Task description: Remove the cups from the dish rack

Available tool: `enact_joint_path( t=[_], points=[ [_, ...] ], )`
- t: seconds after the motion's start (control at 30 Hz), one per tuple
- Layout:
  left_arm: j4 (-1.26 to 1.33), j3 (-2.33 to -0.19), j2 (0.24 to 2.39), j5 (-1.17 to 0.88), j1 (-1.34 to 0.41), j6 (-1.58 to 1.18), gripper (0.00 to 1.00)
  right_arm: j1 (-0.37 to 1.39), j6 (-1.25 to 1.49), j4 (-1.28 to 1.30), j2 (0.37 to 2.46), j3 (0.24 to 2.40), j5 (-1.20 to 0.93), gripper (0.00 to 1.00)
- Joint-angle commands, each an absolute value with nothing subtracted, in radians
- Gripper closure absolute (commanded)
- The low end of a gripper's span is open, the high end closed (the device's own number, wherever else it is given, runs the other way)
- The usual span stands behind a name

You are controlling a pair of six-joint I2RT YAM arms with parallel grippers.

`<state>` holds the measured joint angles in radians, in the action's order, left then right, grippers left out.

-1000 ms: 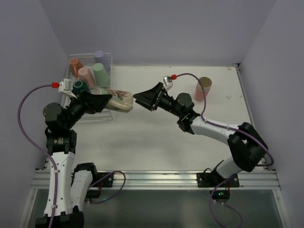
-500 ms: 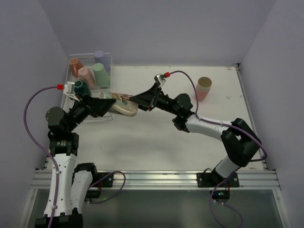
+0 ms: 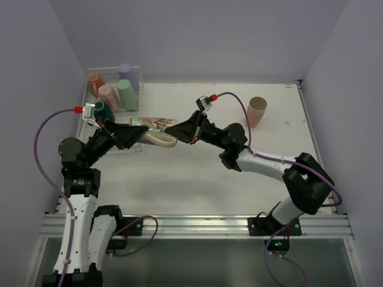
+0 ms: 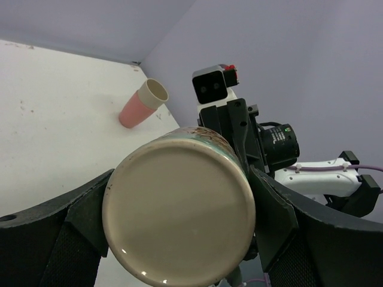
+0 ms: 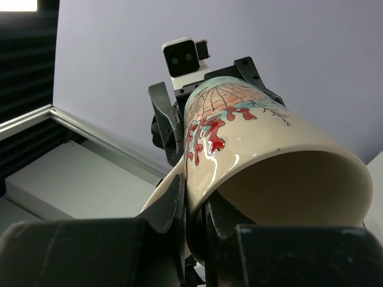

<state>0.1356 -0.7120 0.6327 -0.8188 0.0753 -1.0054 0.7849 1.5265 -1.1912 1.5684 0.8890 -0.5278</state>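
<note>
cups, count: eight. one cream mug (image 3: 160,135) is in my fingers, five are in the dish rack, two are stacked on the table (image 3: 197,179).
dish rack (image 3: 140,84): just behind my left fingers; it holds one orange tumbler (image 3: 93,81), one pale pink tumbler (image 3: 106,94), one purple tumbler (image 3: 125,72), one green tumbler (image 3: 125,91) and one dark green mug (image 3: 100,109).
stack: one pink tumbler (image 3: 252,118) with one beige tumbler (image 3: 258,104) nested in it, well to the right of my right fingers.
left fingers (image 3: 135,133): closed on the cream mug's base end, a pad on each side; the mug lies sideways off the table.
right fingers (image 3: 178,128): at the mug's open mouth, one outside the wall, one inside; they pinch it.
arms: left elbow bent, forearm pointing right; right arm stretched long to the left.
</note>
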Motion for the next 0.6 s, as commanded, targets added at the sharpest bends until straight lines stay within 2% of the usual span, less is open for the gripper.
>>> enact_joint_path(
  t=[0.0,0.13,0.23,0.37,0.57],
  points=[
    [0.219,-0.736,0.621,-0.801,0.077,-0.905,0.12,0.779,1.428,-1.154,1.488,0.845,-0.446,1.0],
    [0.075,-0.794,0.641,-0.778,0.078,-0.793,0.0,0.762,1.301,-1.033,1.41,0.818,-0.408,1.0],
    [-0.075,-0.845,0.655,-0.72,0.078,-0.672,0.0,0.753,1.174,-0.863,1.339,0.818,-0.4,1.0],
    [-0.135,-0.857,0.67,-0.684,0.078,-0.598,0.0,0.744,1.008,-0.614,1.246,0.827,-0.332,1.0],
    [-0.216,-0.877,0.681,-0.657,0.078,-0.505,0.0,0.709,0.678,-0.084,1.108,0.9,-0.194,1.0]
  ],
)
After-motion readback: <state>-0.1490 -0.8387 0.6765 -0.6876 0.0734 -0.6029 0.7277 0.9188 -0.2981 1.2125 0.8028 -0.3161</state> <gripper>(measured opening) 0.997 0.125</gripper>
